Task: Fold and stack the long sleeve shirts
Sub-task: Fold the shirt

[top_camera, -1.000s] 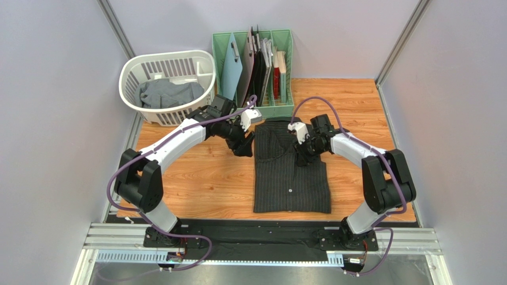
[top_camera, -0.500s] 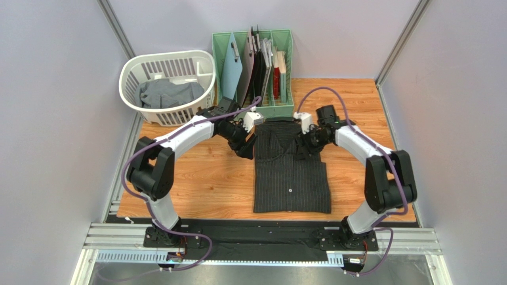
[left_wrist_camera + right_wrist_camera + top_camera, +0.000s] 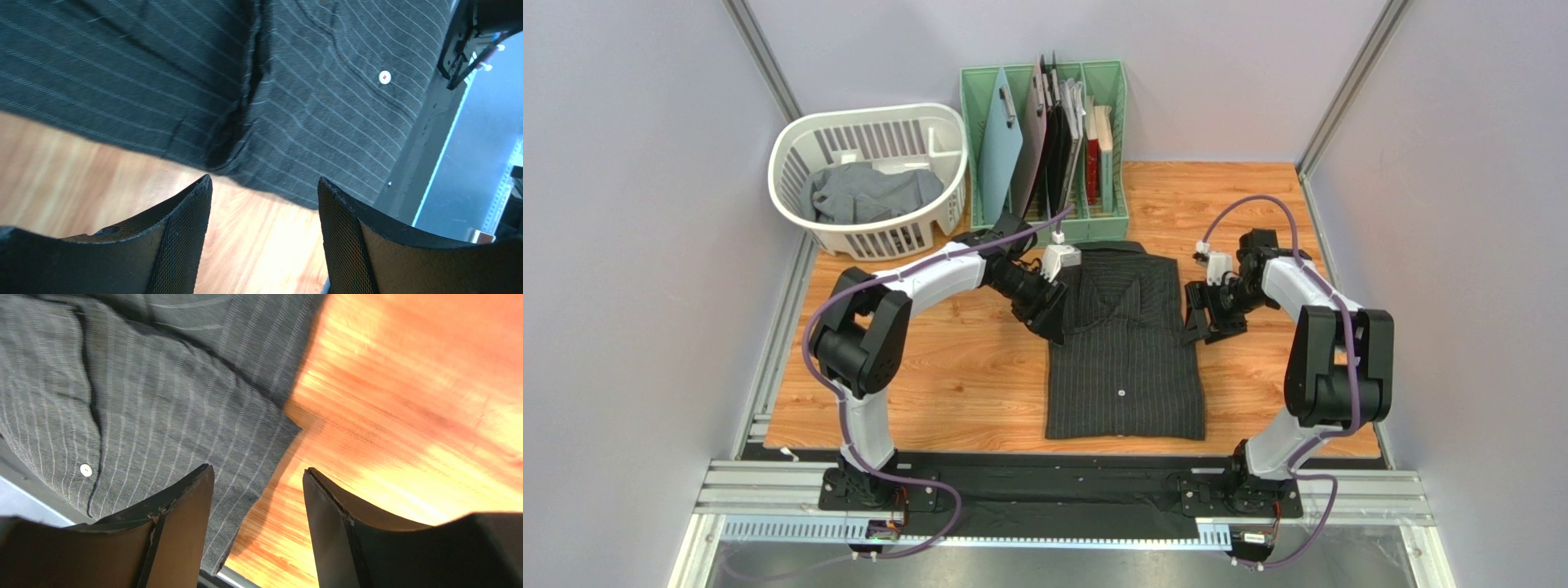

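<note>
The black pinstriped shirt (image 3: 1124, 355) lies flat on the tabletop (image 3: 940, 368) between the claws. The left claw (image 3: 1048, 316) and right claw (image 3: 1205, 321) gape empty at its edges, probably placed to fold it.

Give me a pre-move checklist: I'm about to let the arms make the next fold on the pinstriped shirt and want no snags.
1. Left gripper open and empty, at the shirt's left edge: ok.
2. Right gripper open and empty, beside the right edge: ok.
3. Black pinstriped shirt flat on the table, no sleeve sticking out: ok.
4. Cloth smooth: not ok, a crease runs near the left edge.
5. Grey shirt folded: not ok, bunched in the basket.
</note>
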Action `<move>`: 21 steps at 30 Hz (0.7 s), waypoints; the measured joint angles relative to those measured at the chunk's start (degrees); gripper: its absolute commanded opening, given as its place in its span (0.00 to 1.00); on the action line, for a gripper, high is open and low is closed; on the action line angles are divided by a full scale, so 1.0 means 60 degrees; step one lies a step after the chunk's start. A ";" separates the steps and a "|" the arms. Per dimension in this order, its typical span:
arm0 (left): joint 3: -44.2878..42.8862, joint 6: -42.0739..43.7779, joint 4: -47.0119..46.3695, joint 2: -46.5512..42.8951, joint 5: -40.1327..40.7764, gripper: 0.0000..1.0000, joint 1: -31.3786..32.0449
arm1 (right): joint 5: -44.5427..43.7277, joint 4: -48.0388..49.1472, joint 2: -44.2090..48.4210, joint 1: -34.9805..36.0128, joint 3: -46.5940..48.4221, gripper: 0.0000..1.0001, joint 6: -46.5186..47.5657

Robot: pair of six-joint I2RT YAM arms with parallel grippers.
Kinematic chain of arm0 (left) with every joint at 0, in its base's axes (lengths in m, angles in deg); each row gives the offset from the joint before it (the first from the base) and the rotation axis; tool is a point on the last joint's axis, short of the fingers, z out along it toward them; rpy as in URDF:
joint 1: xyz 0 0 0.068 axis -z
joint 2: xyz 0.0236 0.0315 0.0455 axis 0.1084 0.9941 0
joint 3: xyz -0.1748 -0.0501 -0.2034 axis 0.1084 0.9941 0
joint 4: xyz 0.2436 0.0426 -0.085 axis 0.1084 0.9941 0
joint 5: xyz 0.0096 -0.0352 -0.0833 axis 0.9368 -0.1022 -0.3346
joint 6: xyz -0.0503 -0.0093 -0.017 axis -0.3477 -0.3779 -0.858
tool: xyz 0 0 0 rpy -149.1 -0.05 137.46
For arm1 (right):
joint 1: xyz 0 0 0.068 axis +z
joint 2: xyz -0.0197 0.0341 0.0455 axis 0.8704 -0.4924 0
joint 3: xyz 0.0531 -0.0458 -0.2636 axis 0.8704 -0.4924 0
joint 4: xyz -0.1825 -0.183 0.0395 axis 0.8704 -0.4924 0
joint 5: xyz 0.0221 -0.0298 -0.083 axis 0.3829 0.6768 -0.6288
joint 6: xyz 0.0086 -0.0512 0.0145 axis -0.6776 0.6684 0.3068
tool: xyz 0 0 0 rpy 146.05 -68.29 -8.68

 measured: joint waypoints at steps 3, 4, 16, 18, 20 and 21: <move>0.0000 -0.0142 -0.0058 0.0073 0.0004 0.69 0.0117 | 0.0011 -0.0066 -0.0419 -0.0113 0.0000 0.61 -0.0095; 0.0000 -0.0197 -0.0073 0.0113 0.0036 0.69 0.0153 | 0.0022 -0.0066 -0.0590 -0.0106 0.0000 0.61 -0.0131; 0.0004 -0.0506 -0.0299 0.0331 0.0379 0.69 0.0222 | 0.0579 -0.0106 -0.1381 -0.0098 0.0124 0.38 -0.0481; 0.0004 -0.0565 -0.0335 0.0397 0.0375 0.66 0.0266 | 0.0674 -0.0095 -0.1388 -0.0098 0.0127 0.23 -0.0492; 0.0004 -0.0616 -0.0353 0.0470 0.0375 0.54 0.0299 | 0.0765 -0.0087 -0.1388 -0.0098 0.0135 0.13 -0.0466; 0.0004 -0.0656 -0.0357 0.0499 0.0368 0.49 0.0313 | 0.0860 -0.0080 -0.1388 -0.0098 0.0146 0.11 -0.0484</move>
